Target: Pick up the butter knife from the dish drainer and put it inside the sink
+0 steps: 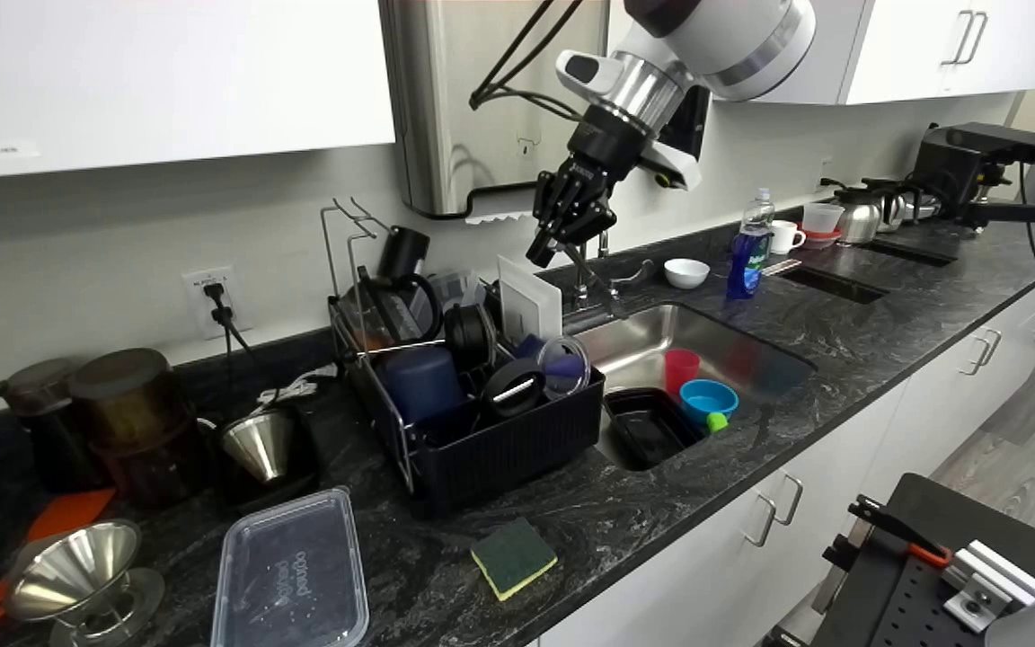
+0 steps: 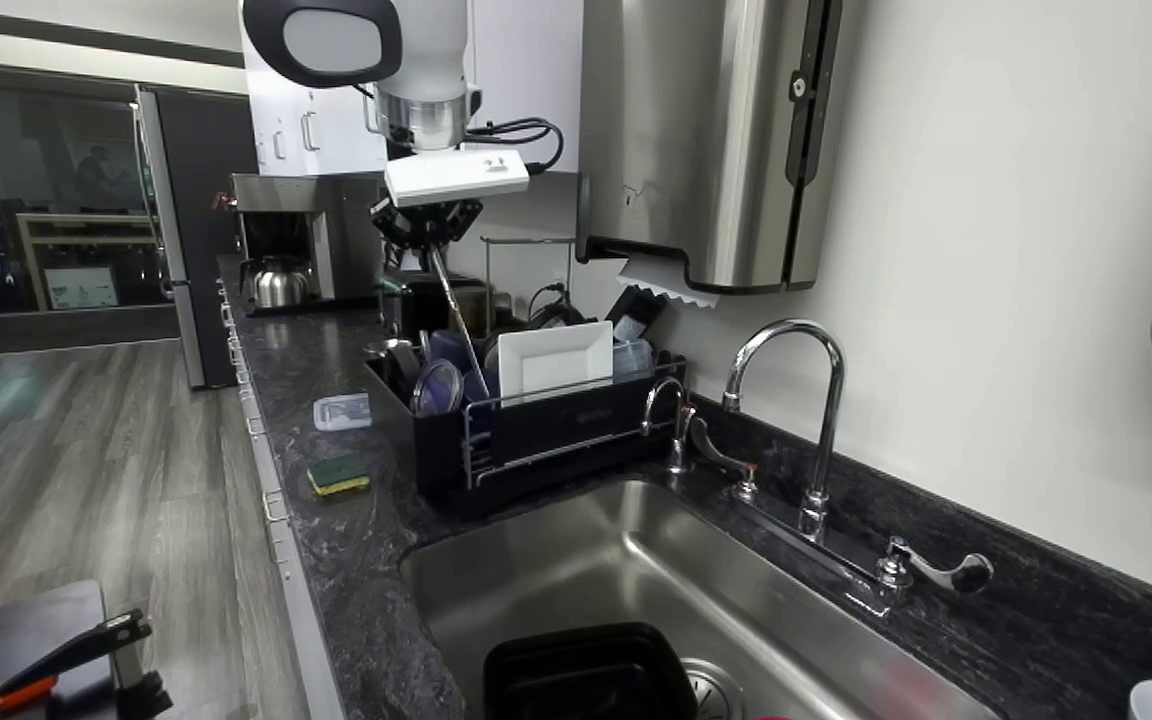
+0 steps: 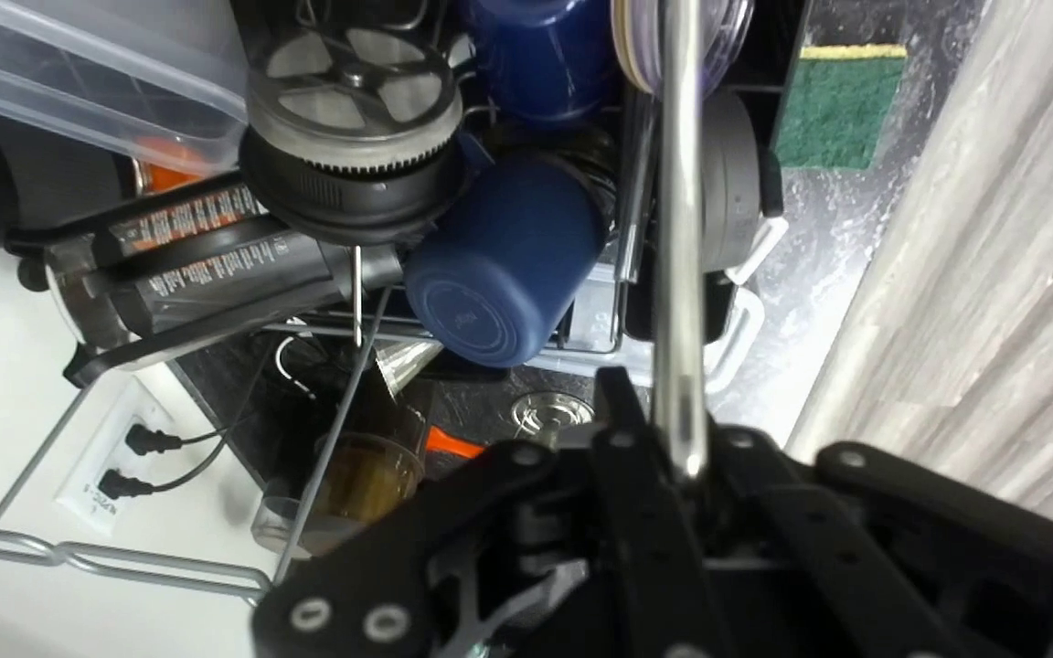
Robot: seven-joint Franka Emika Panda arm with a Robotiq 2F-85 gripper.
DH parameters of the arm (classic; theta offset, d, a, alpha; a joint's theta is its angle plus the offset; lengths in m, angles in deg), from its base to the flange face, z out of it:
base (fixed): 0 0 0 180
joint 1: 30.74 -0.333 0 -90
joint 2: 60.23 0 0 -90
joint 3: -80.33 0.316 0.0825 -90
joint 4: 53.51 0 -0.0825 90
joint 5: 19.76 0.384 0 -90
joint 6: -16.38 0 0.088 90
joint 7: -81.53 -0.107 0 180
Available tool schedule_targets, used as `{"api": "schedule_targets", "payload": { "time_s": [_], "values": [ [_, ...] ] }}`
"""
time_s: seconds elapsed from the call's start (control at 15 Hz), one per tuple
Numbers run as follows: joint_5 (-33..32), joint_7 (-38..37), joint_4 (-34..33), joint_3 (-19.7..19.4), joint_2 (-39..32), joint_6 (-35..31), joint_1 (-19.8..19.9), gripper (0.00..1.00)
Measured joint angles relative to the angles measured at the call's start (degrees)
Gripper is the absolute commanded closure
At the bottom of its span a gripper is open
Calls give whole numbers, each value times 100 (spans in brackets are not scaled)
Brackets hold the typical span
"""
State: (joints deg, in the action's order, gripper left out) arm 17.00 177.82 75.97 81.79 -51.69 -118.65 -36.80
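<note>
- Much of the drainer is packed in an exterior view, with a white plate upright by its sink-side edge.
- Above, the gripper is closed on the knife, which slants down close by the plate; whether its low end is free of the drainer, I cannot tell.
- Only a thin strip of counter parts the drainer from the sink.
- At the sink's wall-side edge a faucet arches up, and a small tap stands near the drainer's corner.
- A black tub takes the front of the basin; the drain and bare steel show beside it.
- In an exterior view, the gripper is nearly in line with the dispenser; how much air lies between them, I cannot judge.
- A red cup and a blue cup sit beside the black tub, and open steel shows past them, toward the end away from the drainer.
- A sponge lies near the counter's front edge, a clear tub farther from the sink, bare counter between them.
- In the wrist view, the knife runs from the gripper over the drainer and out at the top, right of a blue mug whose base shows.
- Beyond the drainer's edge there come the sponge, a strip of counter and open floor.
</note>
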Motion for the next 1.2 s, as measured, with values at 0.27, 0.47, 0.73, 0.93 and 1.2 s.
{"api": "schedule_targets", "payload": {
  "time_s": [0.27, 0.47, 0.73, 0.93, 1.2],
  "values": [
    [-417, -229, 1, -131, -63, -48, 68, 98],
    [-622, -382, 2, -261, -174, -58, 143, 98],
    [-833, -602, 7, -472, -375, -89, 348, 98],
    [-969, -710, 14, -636, -544, -204, 557, 98],
    [-1066, -829, 3, -764, -946, -526, 800, 98]
  ]
}}
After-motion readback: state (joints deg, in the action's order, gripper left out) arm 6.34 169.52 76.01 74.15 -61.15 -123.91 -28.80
